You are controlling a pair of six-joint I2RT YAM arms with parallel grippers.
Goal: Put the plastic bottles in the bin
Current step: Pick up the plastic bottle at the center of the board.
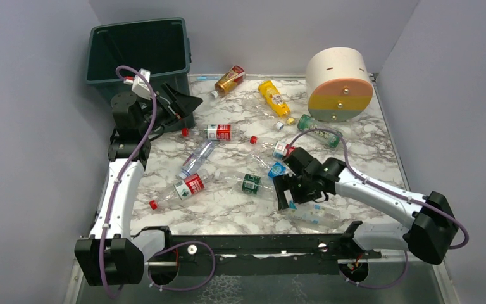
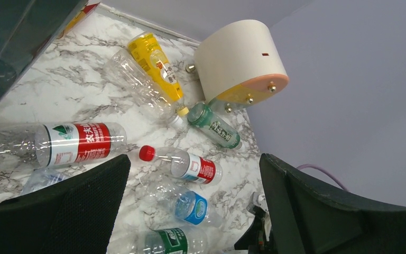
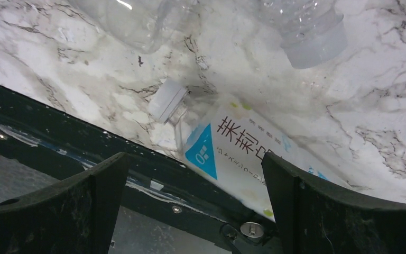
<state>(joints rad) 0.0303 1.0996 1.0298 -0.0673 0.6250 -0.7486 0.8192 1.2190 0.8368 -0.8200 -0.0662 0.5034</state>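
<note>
white-labelled bottle (image 3: 238,151), far end hidden behind right gripper (image 3: 194,164) finger

- The left arm (image 1: 119,190) stretches forward; the left gripper (image 1: 186,109) is raised, jaws spread wide, empty.
- The right arm (image 1: 380,193) bends inward; the right gripper (image 1: 289,180) points down, jaws wide apart, empty.
</note>
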